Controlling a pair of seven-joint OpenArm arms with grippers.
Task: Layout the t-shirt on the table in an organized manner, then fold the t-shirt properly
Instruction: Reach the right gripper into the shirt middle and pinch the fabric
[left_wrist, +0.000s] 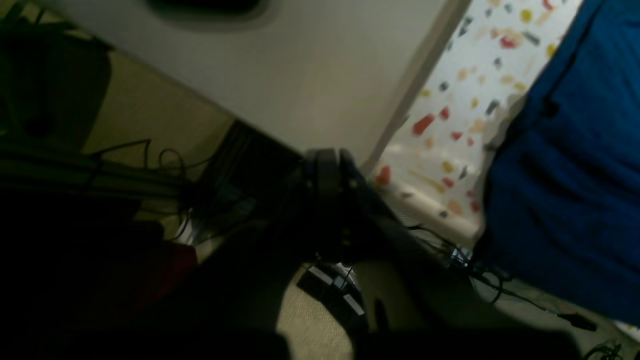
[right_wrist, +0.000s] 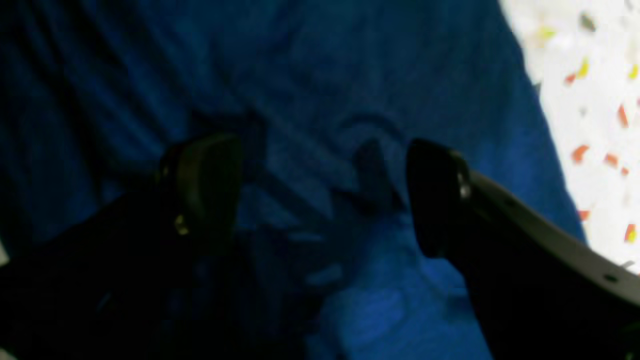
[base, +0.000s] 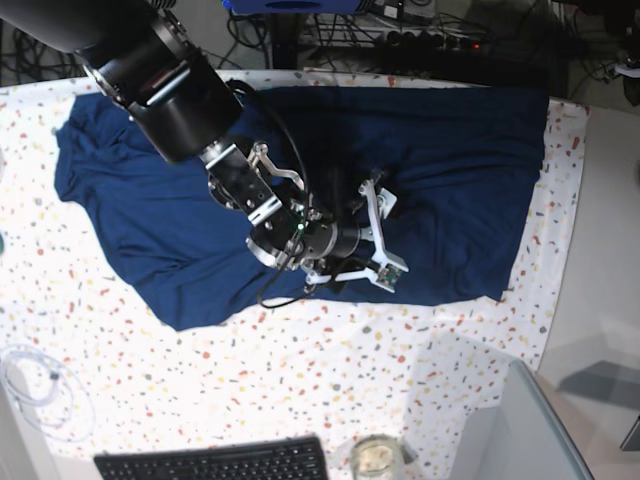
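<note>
Lying wrinkled across the table (base: 250, 360), the t-shirt (base: 450, 170) sits under the right gripper (right_wrist: 320, 195), jaws wide; left gripper (left_wrist: 327, 172) closed.

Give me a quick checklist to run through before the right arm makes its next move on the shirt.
1. Right gripper jaws apart, nothing between them: ok.
2. Right gripper over the t-shirt, not over bare table: ok.
3. T-shirt laid flat: not ok, wrinkles show near the gripper.
4. T-shirt fully on the table: not ok, the left wrist view shows cloth hanging past the edge.
5. Left gripper shut and clear of the cloth: ok.
6. Keyboard and glass jar clear of the shirt: ok.
</note>
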